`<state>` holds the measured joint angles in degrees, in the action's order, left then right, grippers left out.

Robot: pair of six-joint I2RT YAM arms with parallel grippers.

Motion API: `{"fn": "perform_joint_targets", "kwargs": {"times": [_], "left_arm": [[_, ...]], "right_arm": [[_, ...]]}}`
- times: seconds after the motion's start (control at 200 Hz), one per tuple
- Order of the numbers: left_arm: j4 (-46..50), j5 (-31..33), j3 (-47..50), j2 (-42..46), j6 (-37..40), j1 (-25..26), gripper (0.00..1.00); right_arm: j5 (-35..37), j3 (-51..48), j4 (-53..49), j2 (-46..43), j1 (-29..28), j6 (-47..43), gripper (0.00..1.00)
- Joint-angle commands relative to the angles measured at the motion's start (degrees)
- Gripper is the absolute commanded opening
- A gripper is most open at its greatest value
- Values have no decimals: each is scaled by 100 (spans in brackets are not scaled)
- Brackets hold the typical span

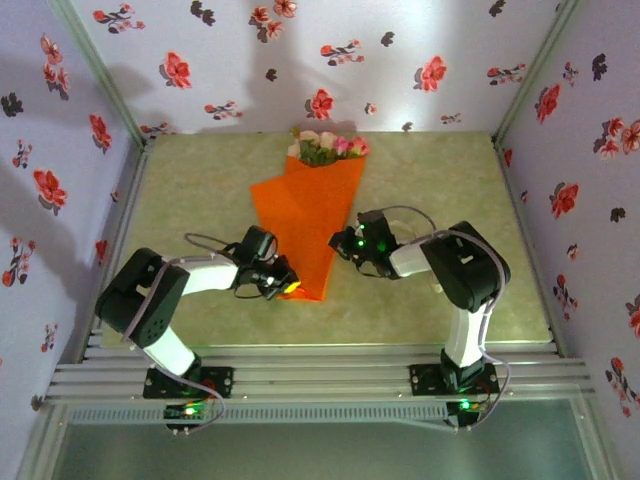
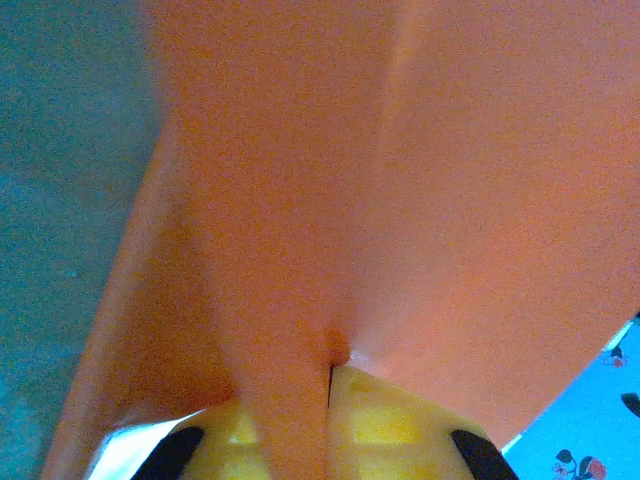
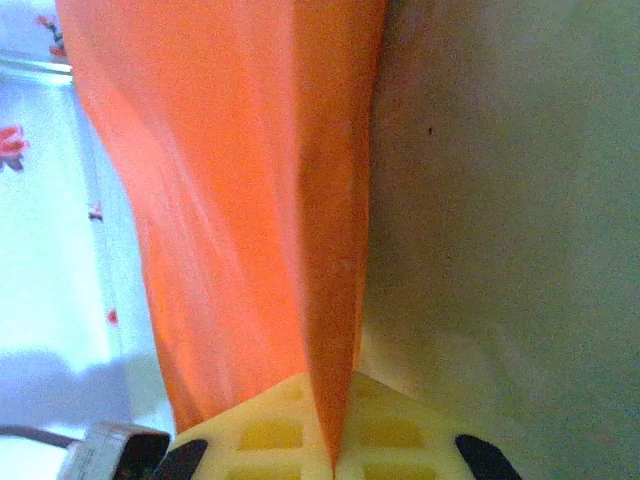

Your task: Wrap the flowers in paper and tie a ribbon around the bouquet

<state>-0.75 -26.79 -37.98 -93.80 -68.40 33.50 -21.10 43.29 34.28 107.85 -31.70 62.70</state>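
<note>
Two grips: one is closing on each side of the paper's (image 1: 310, 215) narrow near end.
Left fingers (image 1: 286, 283): clenched, pinching a fold of paper at its near-left corner; in the left wrist view the sheet is running up out of the closed fingers (image 2: 348, 412).
Right fingers (image 1: 342, 243): clenched too, nipping the paper's right edge, which is rising thin and straight from them (image 3: 352, 440) in the right wrist view.
Paper: lying mid-desk (image 1: 440, 200), loosely folded into a long cone, with one flap sticking out on the left.
Flowers (image 1: 325, 148): peeking out of the cone's wide far end, pink and cream blooms with green leaves.
Stage: wrapping seems to be under way; the fold is looking loose and the tying is not yet done.
Handling: the sheet is looking thin, light and slightly glossy, so it is likely creasing easily, sliding between pads and springing open once freed.
Where to hold: edges and corners near the narrow end are suiting a pinch best, away from the blooms.
Risk: pulling hard is likely tearing the sheet or dragging the stems out.
</note>
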Motion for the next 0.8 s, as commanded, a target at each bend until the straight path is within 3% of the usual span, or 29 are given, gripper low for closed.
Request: {"fn": "perform_joint_targets", "kwargs": {"times": [0.0,0.03,0.11,0.175,0.29,0.435,0.555,0.64,0.675,0.795], "left_arm": [[1277,1021,335,-587,167,-77,0],[1279,1024,332,-595,173,-83,0],[1301,1021,313,-600,195,-83,0],[1315,1025,306,-604,198,-86,0],[1332,1020,282,-604,196,-81,0],[1393,1026,247,-595,229,-81,0],[1420,1032,246,-574,231,-82,0],[1418,1023,247,-569,231,-77,0],[1420,1028,247,-565,228,-81,0],[1442,1024,238,-561,252,-83,0]], "right_arm": [[170,188,-2,-16,176,-124,0],[152,214,-22,-14,218,-141,0],[102,299,-77,39,332,-183,32],[58,424,-113,132,420,-216,43],[-68,739,-154,382,520,-249,36],[-14,1048,-378,520,584,-317,0],[80,1075,-405,519,647,-319,0],[65,1168,-449,579,690,-344,29],[54,1230,-468,611,700,-354,37],[62,1537,-656,774,740,-433,37]]}}
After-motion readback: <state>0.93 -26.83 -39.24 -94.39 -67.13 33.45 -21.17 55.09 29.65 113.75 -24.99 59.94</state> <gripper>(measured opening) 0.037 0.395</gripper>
